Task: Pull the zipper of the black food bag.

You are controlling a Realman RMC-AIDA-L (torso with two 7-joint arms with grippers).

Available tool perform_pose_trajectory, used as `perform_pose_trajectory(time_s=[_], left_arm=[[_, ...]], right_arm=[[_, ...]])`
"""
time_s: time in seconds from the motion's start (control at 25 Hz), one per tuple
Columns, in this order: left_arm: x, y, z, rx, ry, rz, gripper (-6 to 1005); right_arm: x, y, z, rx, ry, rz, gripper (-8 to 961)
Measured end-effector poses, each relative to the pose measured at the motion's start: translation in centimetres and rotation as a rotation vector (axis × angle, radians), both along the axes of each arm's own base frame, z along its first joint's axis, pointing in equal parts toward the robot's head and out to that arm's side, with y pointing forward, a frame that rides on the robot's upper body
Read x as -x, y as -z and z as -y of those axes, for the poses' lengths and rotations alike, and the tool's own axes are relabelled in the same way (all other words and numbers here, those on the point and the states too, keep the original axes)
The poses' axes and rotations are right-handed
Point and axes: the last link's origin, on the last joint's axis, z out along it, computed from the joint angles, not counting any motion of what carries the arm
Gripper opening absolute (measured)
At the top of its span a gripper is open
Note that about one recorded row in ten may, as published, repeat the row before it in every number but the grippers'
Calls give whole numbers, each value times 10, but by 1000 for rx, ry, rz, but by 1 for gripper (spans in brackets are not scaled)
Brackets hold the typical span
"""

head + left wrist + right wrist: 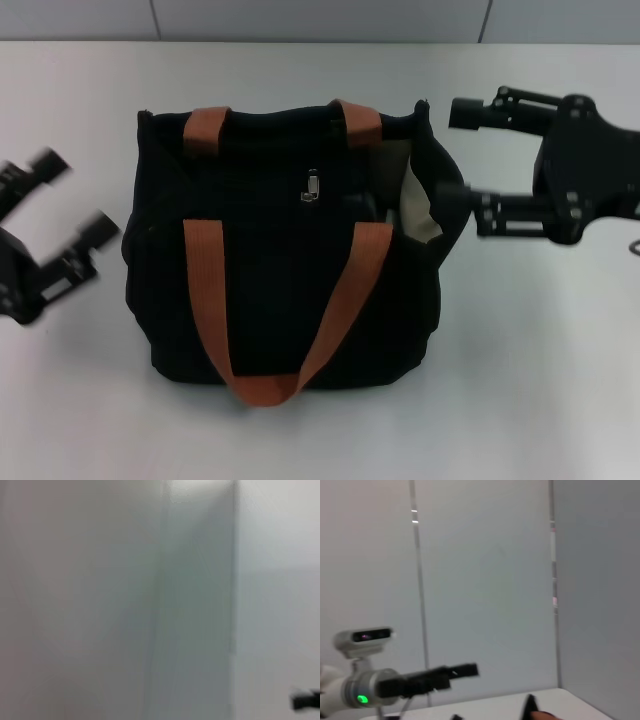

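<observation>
The black food bag point(280, 270) stands in the middle of the white table in the head view, with two orange-brown strap handles point(340, 300). Its right end gapes and shows pale lining point(418, 205). The zipper, a small silver pull tab point(312, 186), lies on top of the bag near the middle. My right gripper point(458, 160) is open at the bag's right end, one finger by the far corner and one over the right side's edge. My left gripper point(75, 195) is open and empty, left of the bag and apart from it. The zipper does not show in the wrist views.
The white table point(540, 400) runs out on all sides of the bag, with a grey wall point(300, 18) behind. The right wrist view shows wall panels and the other arm point(410, 682) far off. The left wrist view shows only blurred wall.
</observation>
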Motion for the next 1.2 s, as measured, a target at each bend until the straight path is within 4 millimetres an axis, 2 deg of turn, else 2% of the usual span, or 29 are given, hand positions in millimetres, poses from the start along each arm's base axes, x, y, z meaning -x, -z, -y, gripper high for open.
perform_pose_trajectory(time_s=[0.08,0.32,0.6,1.2], left_arm=[[-3,5,0,48,38,-41,818],[-13,20,-2,162,138,-126,815],[-17,26,-1,209,182,-149,812],[-27,38,-2,188,251,-179,817]], right_arm=[[0,2,4,28,-38,0,710],[-6,6,15,96,-98,6,799],[-12,19,20,137,-118,55,798],[-16,29,19,117,-156,33,798]])
